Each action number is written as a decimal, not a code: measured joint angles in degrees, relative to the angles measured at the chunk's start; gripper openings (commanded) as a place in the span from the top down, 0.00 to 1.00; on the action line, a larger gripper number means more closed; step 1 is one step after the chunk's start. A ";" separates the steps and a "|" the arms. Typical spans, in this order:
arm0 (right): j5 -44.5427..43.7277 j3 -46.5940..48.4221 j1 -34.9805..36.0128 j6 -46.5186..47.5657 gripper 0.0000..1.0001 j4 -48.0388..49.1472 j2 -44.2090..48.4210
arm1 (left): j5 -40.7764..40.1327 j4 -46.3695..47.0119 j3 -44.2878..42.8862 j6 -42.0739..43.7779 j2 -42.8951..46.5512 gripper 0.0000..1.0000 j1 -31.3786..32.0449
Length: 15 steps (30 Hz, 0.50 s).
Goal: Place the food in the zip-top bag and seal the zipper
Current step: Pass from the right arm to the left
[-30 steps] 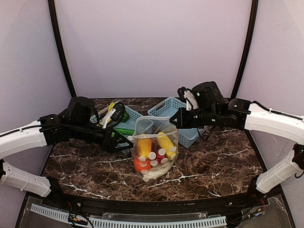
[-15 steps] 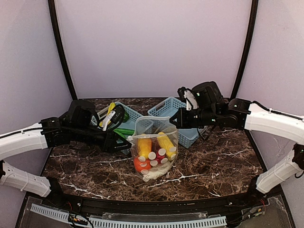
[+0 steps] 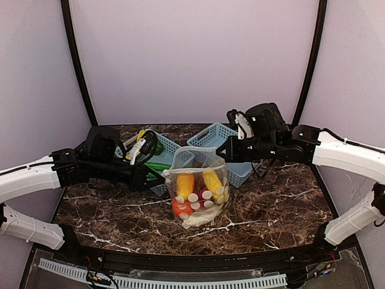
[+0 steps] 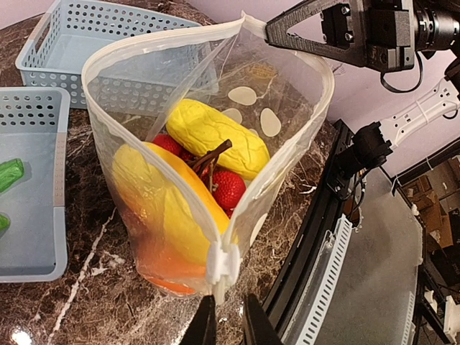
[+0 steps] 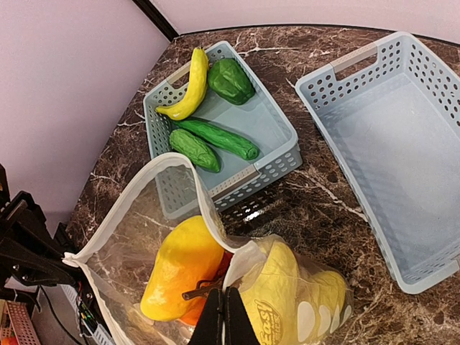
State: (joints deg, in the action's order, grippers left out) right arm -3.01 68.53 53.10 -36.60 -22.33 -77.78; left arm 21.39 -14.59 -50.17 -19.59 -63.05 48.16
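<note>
Left gripper (image 4: 228, 320) closing on the bag (image 3: 197, 192) under the slider (image 4: 223, 262), right gripper (image 5: 223, 313) nipping the far rim. Bag stands on the table (image 3: 277, 211), food (image 4: 215, 136) inside. Floppy, slippery film, I'd say: hold the zipper (image 4: 151, 39) strip.

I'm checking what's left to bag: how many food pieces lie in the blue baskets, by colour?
Green pieces: 3
Yellow banana: 1
Total: 4

White arms (image 3: 27, 179), blk joints, blk hands (image 3: 160, 175) (image 3: 221, 154)
</note>
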 measured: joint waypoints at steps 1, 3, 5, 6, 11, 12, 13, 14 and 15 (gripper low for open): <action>0.00 0.00 0.00 0.00 1.00 0.00 0.02 | -0.04 0.04 0.00 -0.02 0.00 0.88 0.00; 0.00 -0.02 0.00 -0.13 1.00 0.00 0.07 | -0.13 0.37 0.00 0.02 0.00 0.88 0.00; 0.00 -0.09 0.00 -0.15 1.00 0.00 0.11 | -0.31 0.96 0.00 0.02 0.00 0.86 0.00; 0.00 -0.11 0.00 -0.15 1.00 0.00 0.11 | -0.39 1.20 0.00 0.02 0.00 0.85 0.00; 0.00 -0.22 0.00 -0.17 1.00 0.00 0.31 | -0.76 1.55 0.00 0.13 -0.59 0.83 0.00; 0.00 -0.22 0.00 -0.17 1.00 -0.02 0.33 | -0.85 1.70 0.00 0.13 -0.79 0.82 0.00; 0.00 -0.24 0.00 -0.20 1.00 -0.02 0.39 | -0.92 1.84 0.00 0.15 -0.96 0.82 0.00; 0.00 -0.28 0.00 -0.22 1.00 -0.02 0.44 | -0.96 1.95 0.00 0.17 -1.07 0.80 0.00; 0.00 -0.31 0.00 -0.26 1.00 -0.04 0.50 | -1.03 2.14 0.00 0.22 -1.20 0.79 0.00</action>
State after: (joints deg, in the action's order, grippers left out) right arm -3.01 68.23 53.10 -36.86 -22.37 -77.28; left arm 20.36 -12.45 -50.17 -19.38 -64.25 48.16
